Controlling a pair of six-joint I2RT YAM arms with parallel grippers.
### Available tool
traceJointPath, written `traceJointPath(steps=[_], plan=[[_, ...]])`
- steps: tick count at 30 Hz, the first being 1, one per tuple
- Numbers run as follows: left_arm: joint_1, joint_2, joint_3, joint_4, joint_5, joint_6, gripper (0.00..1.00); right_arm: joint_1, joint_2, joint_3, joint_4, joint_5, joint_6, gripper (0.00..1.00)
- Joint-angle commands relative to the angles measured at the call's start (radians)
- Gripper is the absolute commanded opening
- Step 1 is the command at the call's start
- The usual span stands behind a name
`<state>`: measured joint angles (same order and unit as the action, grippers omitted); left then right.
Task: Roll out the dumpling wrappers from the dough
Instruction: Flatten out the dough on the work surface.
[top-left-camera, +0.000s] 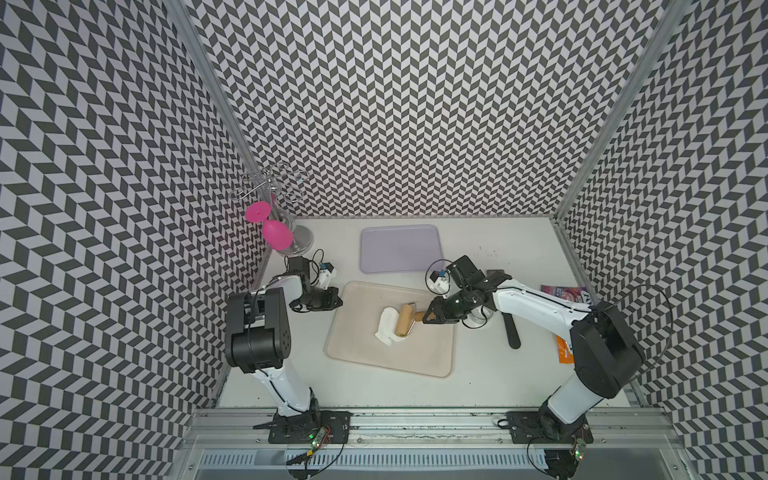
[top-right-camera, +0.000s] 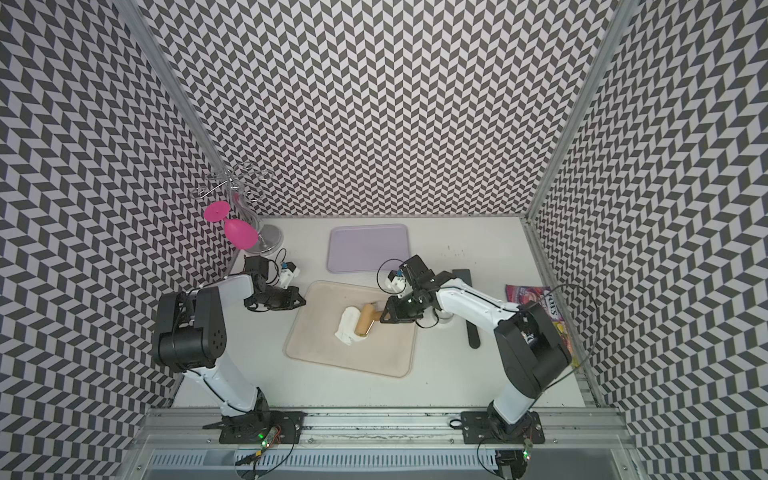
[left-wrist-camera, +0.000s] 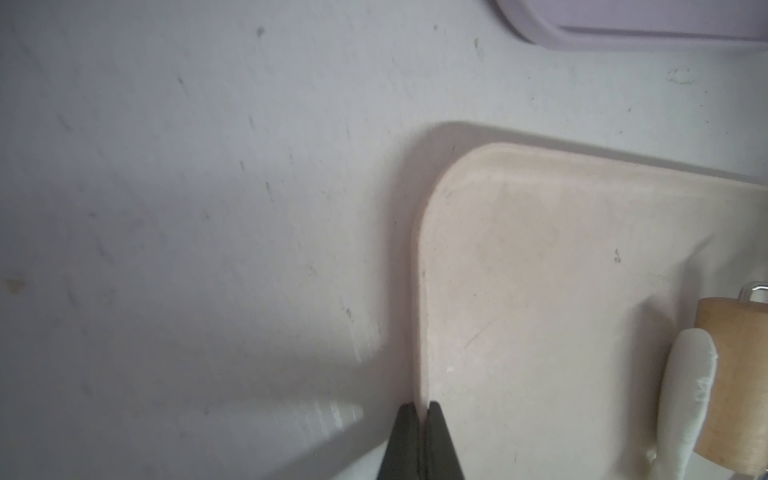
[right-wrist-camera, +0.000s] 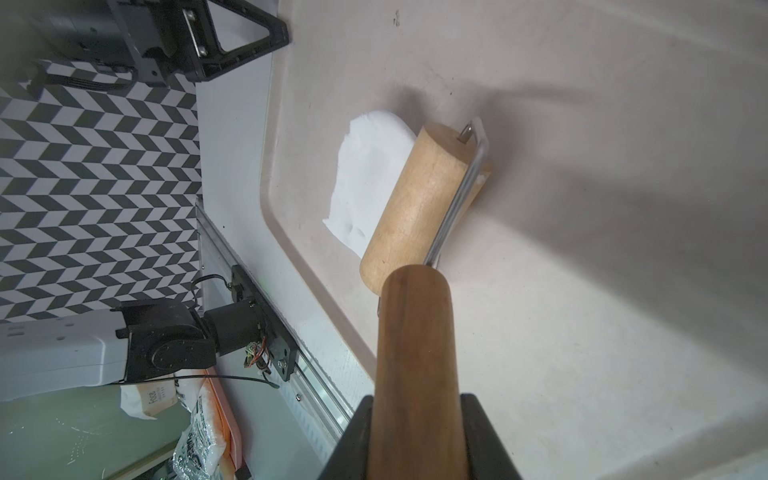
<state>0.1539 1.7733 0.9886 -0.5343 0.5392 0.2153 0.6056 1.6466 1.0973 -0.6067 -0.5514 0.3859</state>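
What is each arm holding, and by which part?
The right gripper holds the wooden roller by its handle; the left gripper pinches the rim of the beige tray, jaws shut.

On the bench (top-left-camera: 478, 386) the near tray (top-left-camera: 353, 353) lies mid-front, with the far tray (top-left-camera: 399, 249) just behind it. The dough (top-left-camera: 386, 326) lies in the middle of the near tray. The roller (top-left-camera: 403, 320) rests on the dough's right side, its handle running right into the right claw (top-left-camera: 428, 316). The left claw (top-left-camera: 340, 300) pinches the near tray's left rim. A rack (top-left-camera: 286, 216) stands in the back left corner. A spatula (top-left-camera: 511, 328) lies right of the near tray, and a packet (top-left-camera: 565, 293) at the bench's right edge.
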Motion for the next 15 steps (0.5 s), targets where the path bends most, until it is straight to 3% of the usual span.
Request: traceJointPath(steps=[1,10,15], plan=[[0.016,-0.013,-0.013,-0.023,0.016,0.019,0.00,-0.038,0.035,-0.077,-0.318,0.353,0.017,0.00],[0.018,-0.012,-0.013,-0.023,0.018,0.019,0.00,-0.063,-0.033,-0.022,-0.400,0.382,0.014,0.00],[0.018,-0.012,-0.012,-0.025,0.021,0.018,0.00,-0.057,-0.083,0.146,-0.434,0.295,-0.006,0.00]])
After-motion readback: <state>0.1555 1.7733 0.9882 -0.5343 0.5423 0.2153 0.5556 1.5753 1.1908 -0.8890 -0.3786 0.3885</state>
